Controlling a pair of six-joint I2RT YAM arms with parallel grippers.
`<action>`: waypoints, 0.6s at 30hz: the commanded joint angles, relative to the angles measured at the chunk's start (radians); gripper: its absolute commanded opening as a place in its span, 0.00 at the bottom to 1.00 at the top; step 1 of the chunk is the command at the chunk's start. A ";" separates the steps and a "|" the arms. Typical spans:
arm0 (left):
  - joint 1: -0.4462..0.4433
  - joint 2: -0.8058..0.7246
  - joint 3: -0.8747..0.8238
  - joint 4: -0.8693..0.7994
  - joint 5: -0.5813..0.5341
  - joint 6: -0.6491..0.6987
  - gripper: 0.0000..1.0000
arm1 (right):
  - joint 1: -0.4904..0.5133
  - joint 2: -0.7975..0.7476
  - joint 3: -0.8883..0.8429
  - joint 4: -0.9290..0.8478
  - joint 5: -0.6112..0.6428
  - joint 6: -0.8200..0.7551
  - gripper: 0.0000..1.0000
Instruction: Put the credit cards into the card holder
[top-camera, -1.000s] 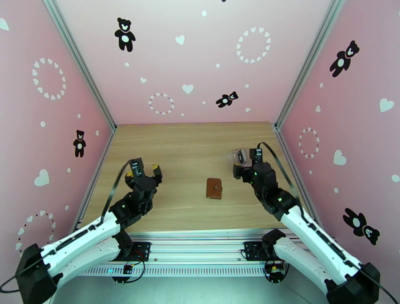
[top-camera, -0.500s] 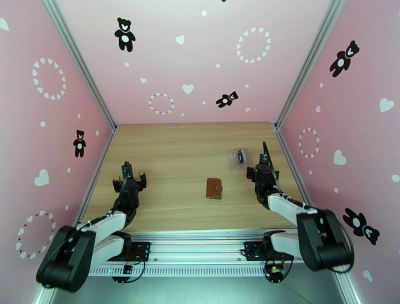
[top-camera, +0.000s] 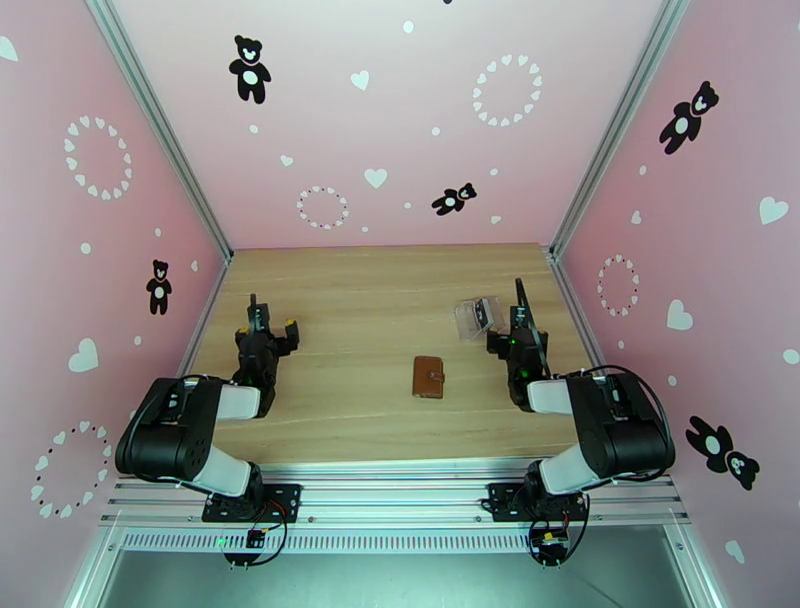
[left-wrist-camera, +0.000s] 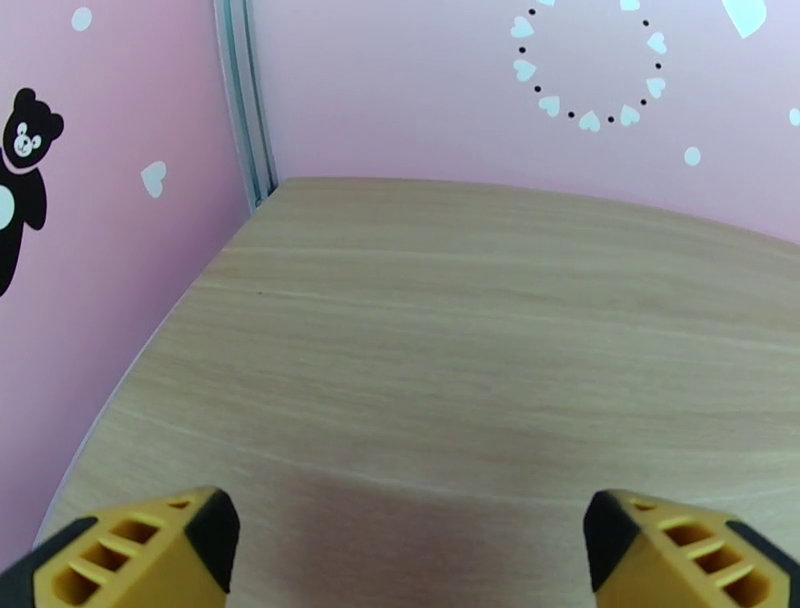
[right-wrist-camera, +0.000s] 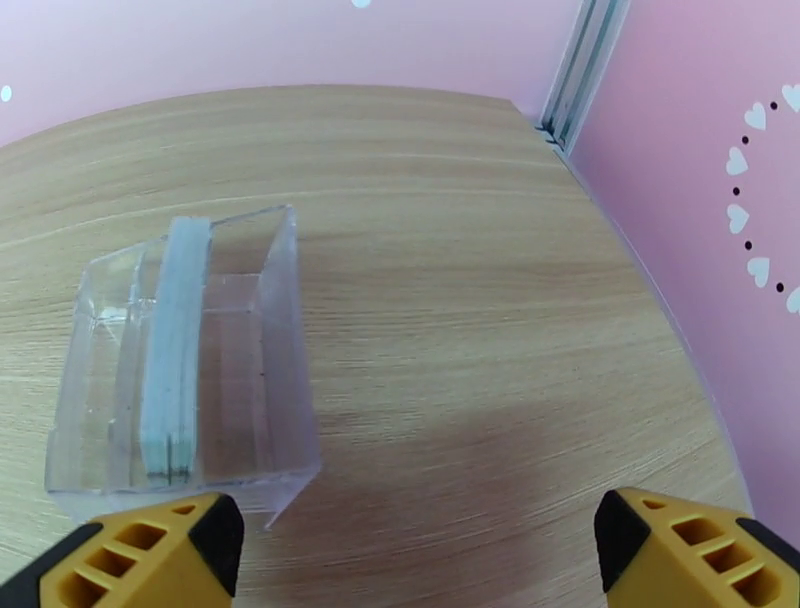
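**Both claws open over the table; cards in clear case, wallet closed**

The right claw (right-wrist-camera: 410, 552) is held with its jaws spread wide and nothing between them; only bare wood is seen in the gap. In the right wrist view its left yellow fingertip (right-wrist-camera: 160, 550) is found just beside the near corner of a clear plastic case (right-wrist-camera: 265, 400); whether the two touch cannot be told. Inside that case the credit cards (right-wrist-camera: 176, 345) are stood on edge as one thin stack, their pale grey-green edges turned toward the camera. Seen from above, a dark card face is made out through the clear wall, but any print on it is too small to be read.

The case is placed near the right edge of the table (top-camera: 380, 290), about halfway between the near and far edges. The card holder (top-camera: 429, 377) is laid flat and closed, a little right of the table's middle and nearer the near edge, well apart from the case and from both claws. A small snap tab is seen across its right side; no lettering can be made out on the brown cover.

The left claw (top-camera: 268, 322) is likewise opened wide and empty, low over bare wood near the left edge.

The table is enclosed by pink walls (top-camera: 400, 120) printed with black bears, white hearts and heart rings.
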 joint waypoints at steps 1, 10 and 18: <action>0.014 -0.001 0.013 -0.025 0.061 -0.018 0.99 | -0.001 -0.012 0.017 0.005 -0.039 0.006 0.99; 0.014 -0.002 0.014 -0.027 0.063 -0.020 0.98 | 0.003 -0.004 0.011 0.031 -0.036 -0.001 0.99; 0.014 -0.002 0.014 -0.026 0.063 -0.020 0.99 | -0.004 0.006 0.037 -0.007 -0.064 -0.002 0.99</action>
